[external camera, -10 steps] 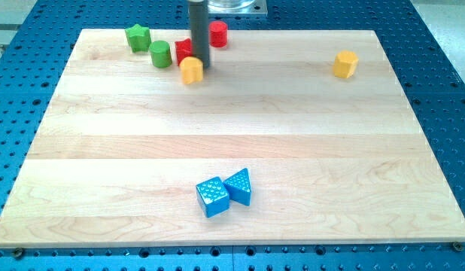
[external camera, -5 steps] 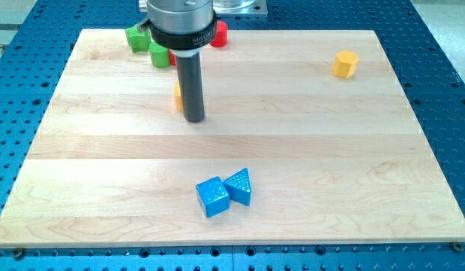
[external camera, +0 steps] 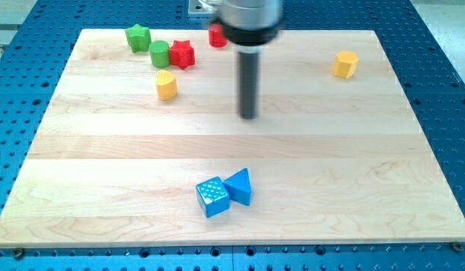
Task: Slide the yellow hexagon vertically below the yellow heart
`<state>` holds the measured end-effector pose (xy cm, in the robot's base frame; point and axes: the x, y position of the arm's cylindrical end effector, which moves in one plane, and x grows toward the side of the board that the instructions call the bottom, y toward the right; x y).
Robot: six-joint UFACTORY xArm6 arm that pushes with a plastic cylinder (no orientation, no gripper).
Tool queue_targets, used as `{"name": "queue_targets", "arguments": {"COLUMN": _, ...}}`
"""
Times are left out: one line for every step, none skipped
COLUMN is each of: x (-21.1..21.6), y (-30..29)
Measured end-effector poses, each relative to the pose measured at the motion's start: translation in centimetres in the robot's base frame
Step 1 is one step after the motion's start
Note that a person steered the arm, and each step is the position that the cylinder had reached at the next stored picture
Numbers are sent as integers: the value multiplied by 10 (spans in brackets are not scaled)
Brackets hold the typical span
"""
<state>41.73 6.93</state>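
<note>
Wooden board point(external camera: 308, 158) on blue pegboard: two yellow, two green, two red, two blue blocks. Yellow hexagon point(external camera: 344, 64), small and plain, upper right; yellow heart point(external camera: 166, 85) upper left. My tip point(external camera: 249, 116), gripperless, stands between them, touching neither.

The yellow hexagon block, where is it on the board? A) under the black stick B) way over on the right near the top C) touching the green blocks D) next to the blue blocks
B: the yellow hexagon sits alone near the view's top right, far from my tip.
</note>
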Motion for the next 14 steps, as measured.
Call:
{"name": "queue_targets", "arguments": {"x": 3, "y": 90}}
{"name": "queue_targets", "arguments": {"x": -17, "y": 155}}
{"name": "queue_targets", "arguments": {"x": -58, "y": 199}}
{"name": "queue_targets", "arguments": {"x": -112, "y": 195}}
{"name": "queue_targets", "arguments": {"x": -135, "y": 152}}
{"name": "queue_targets", "arguments": {"x": -122, "y": 56}}
{"name": "queue_targets", "arguments": {"x": -96, "y": 14}}
{"name": "queue_targets", "arguments": {"x": -134, "y": 81}}
{"name": "queue_targets", "arguments": {"x": -101, "y": 118}}
{"name": "queue_targets", "arguments": {"x": -74, "y": 78}}
{"name": "queue_targets", "arguments": {"x": -75, "y": 57}}
{"name": "queue_targets", "arguments": {"x": -93, "y": 93}}
{"name": "queue_targets", "arguments": {"x": -94, "y": 24}}
{"name": "queue_targets", "arguments": {"x": -97, "y": -2}}
